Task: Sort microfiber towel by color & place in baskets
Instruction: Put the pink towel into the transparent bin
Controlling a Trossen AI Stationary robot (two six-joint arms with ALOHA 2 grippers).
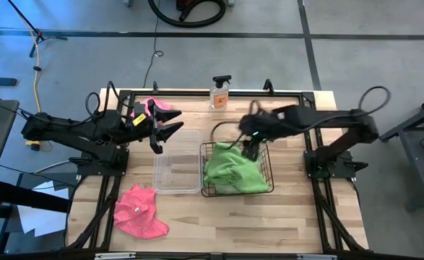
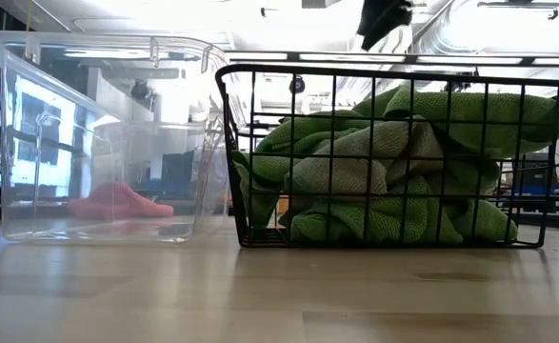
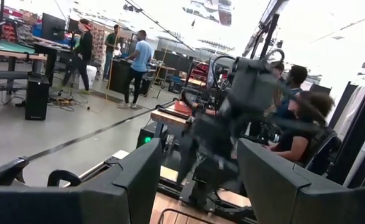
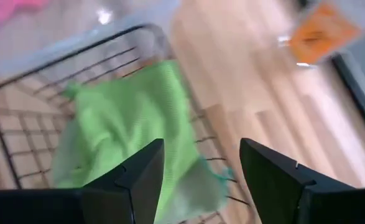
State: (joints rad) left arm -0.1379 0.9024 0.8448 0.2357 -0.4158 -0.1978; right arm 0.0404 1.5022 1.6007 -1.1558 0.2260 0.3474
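Note:
Green towels lie heaped in the black wire-mesh basket, filling it to the rim in the low view. The clear plastic tub stands just left of it and holds nothing. One pink towel lies on the table near the tub's near left corner, and another pink towel lies at the far edge by the left arm. My right gripper hangs open above the basket's far part. My left gripper is open in the air over the tub's far left corner.
A small spray bottle with an orange label stands at the table's far edge, beyond the basket. Bare wood lies along the near edge and right of the basket. Several people stand and sit in the room beyond the table.

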